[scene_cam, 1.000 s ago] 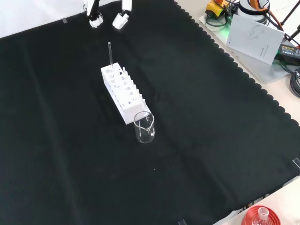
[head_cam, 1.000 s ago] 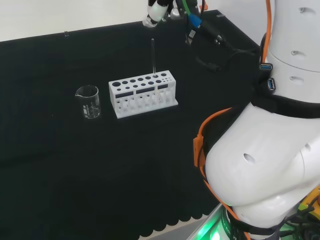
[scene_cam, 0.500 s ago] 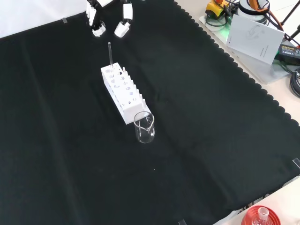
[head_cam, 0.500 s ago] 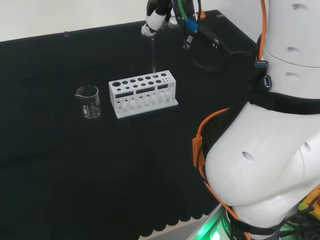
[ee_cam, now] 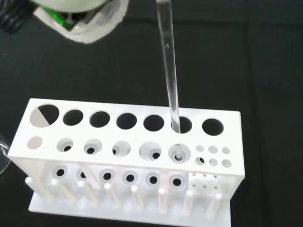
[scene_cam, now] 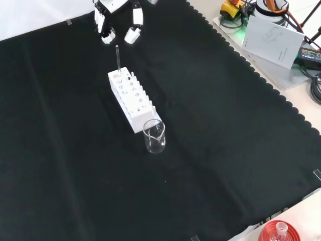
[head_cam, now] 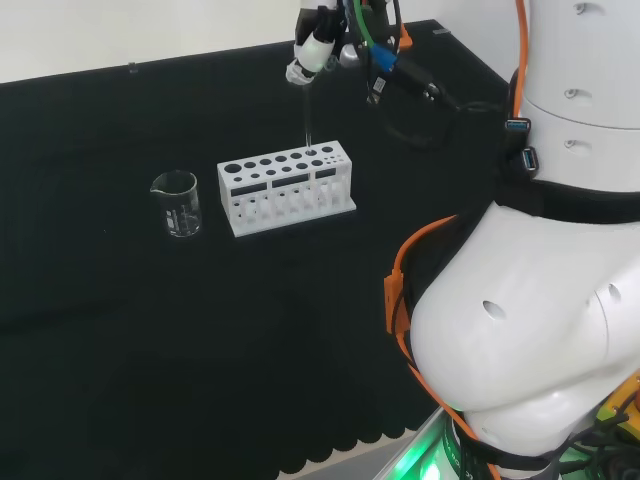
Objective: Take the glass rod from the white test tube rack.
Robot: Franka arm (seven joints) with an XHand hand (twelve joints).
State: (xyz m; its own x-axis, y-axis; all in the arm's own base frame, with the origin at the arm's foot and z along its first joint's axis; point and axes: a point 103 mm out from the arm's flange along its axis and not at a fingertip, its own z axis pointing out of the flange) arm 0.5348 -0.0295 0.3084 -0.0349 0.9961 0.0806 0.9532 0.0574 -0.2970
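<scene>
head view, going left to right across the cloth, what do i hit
beaker → white test tube rack → glass rod standing in the rack near its right end, with the hand above its top → the arm's white links

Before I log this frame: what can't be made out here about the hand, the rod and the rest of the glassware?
- Hand: its palm is cut off by the top edge in the front view; contact with the glass rod cannot be told.
- Rod's lower end: hidden inside the white test tube rack in the wrist view.
- Beaker: clear glass; contents cannot be told.
- Flask on a red stand: cut off by the bottom edge in the front view.
</scene>
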